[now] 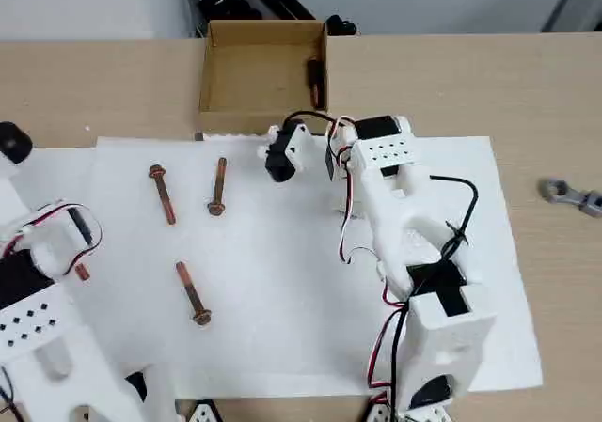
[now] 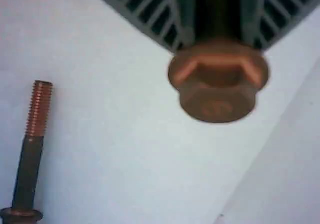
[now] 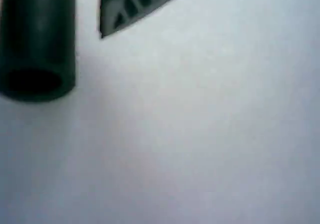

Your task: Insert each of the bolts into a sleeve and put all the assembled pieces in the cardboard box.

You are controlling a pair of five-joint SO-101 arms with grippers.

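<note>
The left gripper is closed on a copper bolt — the bolt's head sticks out past the tips. A second bolt lies near it on the white sheet. A black sleeve sits right by the right gripper — held or not, one cannot tell. The cardboard box stands at the sheet's far edge.

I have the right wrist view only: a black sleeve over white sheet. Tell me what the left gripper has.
Observer: The left gripper is shut on a copper bolt, with the bolt's head sticking out past the fingers.
Operator: Count the loose bolts on the sheet.
Observer: Three lie on the white sheet in the high view: a left bolt, a middle bolt and a near bolt.
</note>
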